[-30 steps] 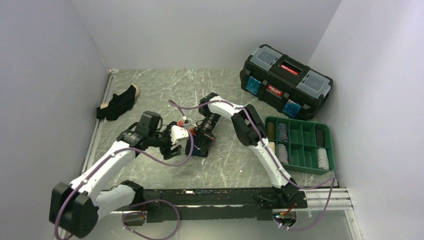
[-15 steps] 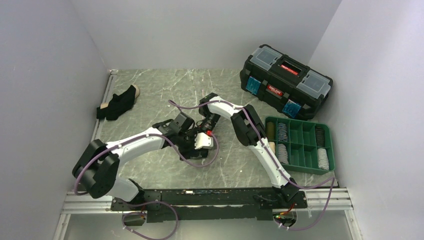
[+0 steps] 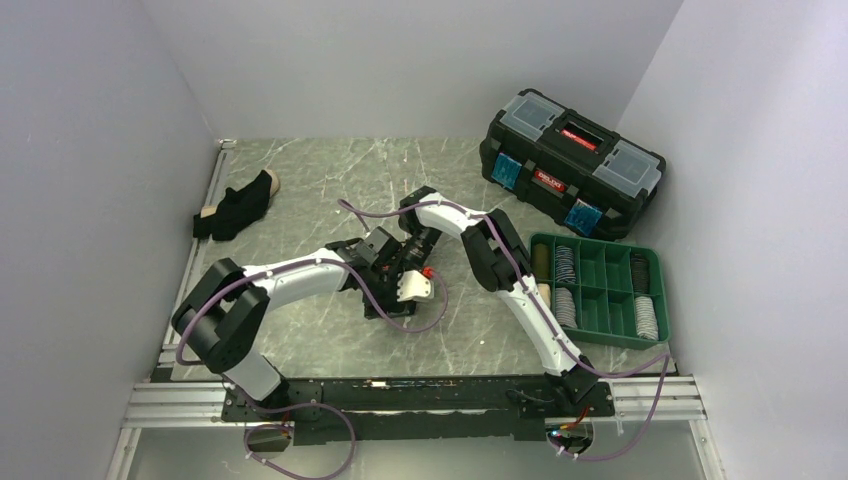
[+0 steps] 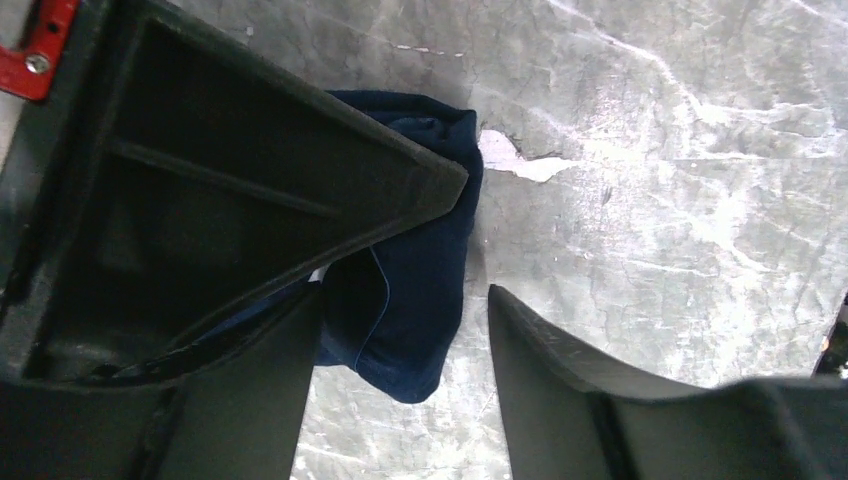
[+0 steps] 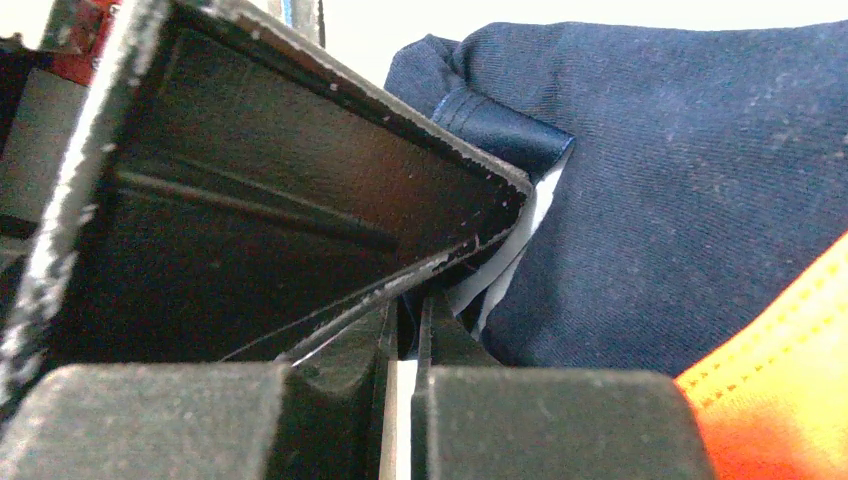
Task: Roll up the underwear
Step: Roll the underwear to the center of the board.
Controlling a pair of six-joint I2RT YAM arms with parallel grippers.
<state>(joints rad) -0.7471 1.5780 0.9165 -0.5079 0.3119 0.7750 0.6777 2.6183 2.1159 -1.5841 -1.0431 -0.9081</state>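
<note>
Mid-bench (image 3: pixel 320 180), the navy underwear (image 4: pixel 425 250) lies bunched, its roll unfinished. The right gripper (image 5: pixel 405 310), fingers together, pinches an edge, while the left gripper (image 4: pixel 405 290) straddles it, fingers apart. The black socks lie unrolled at the left edge. Count: one underwear, one pair of socks, one toolbox (image 3: pixel 570 165), one tray (image 3: pixel 595 241).

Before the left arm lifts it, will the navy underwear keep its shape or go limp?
Probably limp: the navy underwear lies in soft, rounded folds. It looks thin and light, so a lifted corner would likely sag and unfold. Its matte cloth seems unlikely to slip from the left fingers.
</note>
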